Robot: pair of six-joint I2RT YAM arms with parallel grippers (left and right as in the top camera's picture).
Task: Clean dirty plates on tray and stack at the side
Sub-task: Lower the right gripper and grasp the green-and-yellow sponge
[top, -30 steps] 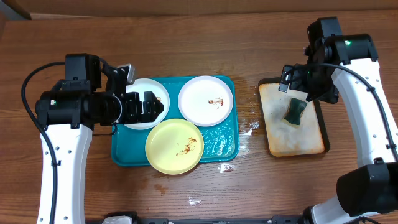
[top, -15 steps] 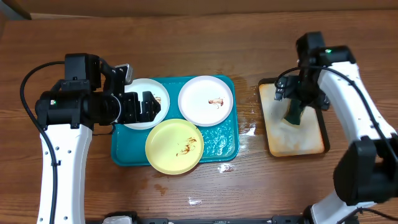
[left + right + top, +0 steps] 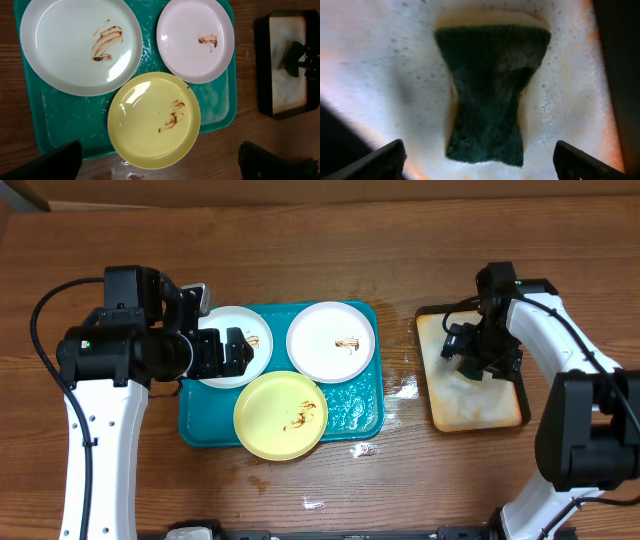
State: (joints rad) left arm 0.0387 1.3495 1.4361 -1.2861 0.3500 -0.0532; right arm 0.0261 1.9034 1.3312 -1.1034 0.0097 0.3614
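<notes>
Jaws spread, right gripper (image 3: 480, 159) straddles green sponge (image 3: 489, 100); left gripper (image 3: 162, 161), also spread, hovers over smeared plates (image 3: 80, 45). Apparent foam (image 3: 390, 55) could make sponge slip.

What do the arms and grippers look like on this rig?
The left arm and right arm have white shell links and black joint housings. The left gripper and right gripper are black, two-fingered. A black cable loops beside each arm. No markings legible.
</notes>
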